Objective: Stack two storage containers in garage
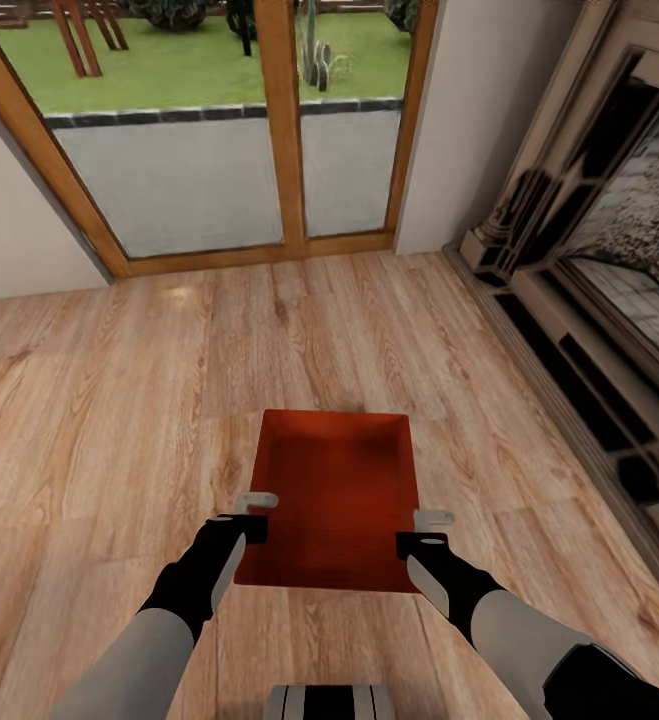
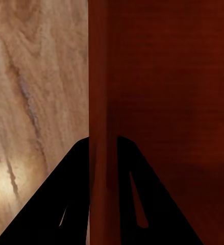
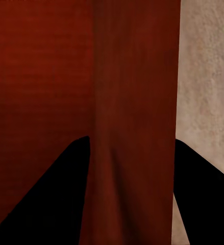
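Note:
One red-orange storage container point(image 1: 334, 500) hangs open side up in front of me over the light wood-plank floor point(image 1: 119, 400) of the living room. My left gripper point(image 1: 254, 512) is shut on its left wall, and in the left wrist view that wall point(image 2: 104, 92) runs between the dark fingers point(image 2: 66, 204). My right gripper point(image 1: 426, 530) is shut on the right wall, which in the right wrist view point(image 3: 134, 102) also passes between the fingers point(image 3: 55, 204). The second container is out of view.
Wood-framed glass garden doors point(image 1: 279, 130) stand straight ahead, with white wall on either side. The fireplace surround point(image 1: 589, 300) runs along the right. Open plank floor lies ahead and to the left. My base point(image 1: 329, 700) shows at the bottom edge.

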Available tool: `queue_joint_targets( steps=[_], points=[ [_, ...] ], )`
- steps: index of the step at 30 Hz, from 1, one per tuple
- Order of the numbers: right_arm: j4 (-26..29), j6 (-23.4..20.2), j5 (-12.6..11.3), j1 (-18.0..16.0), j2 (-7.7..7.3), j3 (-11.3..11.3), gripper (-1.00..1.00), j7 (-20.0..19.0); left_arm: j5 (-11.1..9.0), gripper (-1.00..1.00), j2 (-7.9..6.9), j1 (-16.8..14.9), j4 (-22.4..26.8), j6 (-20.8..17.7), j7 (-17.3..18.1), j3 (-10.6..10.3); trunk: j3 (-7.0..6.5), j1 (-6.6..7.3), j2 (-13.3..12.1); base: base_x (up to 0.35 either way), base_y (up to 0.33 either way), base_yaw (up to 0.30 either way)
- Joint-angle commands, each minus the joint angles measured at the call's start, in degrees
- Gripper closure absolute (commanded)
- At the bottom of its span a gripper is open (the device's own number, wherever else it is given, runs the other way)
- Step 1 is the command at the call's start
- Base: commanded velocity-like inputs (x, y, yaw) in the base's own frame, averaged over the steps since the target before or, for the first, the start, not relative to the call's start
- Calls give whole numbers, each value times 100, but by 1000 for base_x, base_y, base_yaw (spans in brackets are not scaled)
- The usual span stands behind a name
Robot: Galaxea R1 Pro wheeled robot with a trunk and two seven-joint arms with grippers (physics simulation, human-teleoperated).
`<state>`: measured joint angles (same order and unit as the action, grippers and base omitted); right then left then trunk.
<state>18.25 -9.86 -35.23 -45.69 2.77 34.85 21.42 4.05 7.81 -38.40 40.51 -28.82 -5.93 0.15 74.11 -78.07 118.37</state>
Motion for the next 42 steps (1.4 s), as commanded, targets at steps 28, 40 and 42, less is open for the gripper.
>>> queue_joint_targets(
  steps=[28, 40, 42],
  points=[
    [39, -42, 157, -10, -66, -23, 100, 29, 79, 100, -25, 7, -17, -62, -23, -6, -500, 616, -1123, 0, 0, 0],
    [39, -42, 157, -10, -66, -23, 100, 26, 79, 100, -25, 5, -13, -61, -28, -6, -716, 880, -1604, 0, 0, 0],
    [39, -42, 157, -10, -66, -23, 100, 23, 79, 100, -25, 4, -11, -62, -25, -6, -752, 924, -1684, 0, 0, 0]
  ],
)
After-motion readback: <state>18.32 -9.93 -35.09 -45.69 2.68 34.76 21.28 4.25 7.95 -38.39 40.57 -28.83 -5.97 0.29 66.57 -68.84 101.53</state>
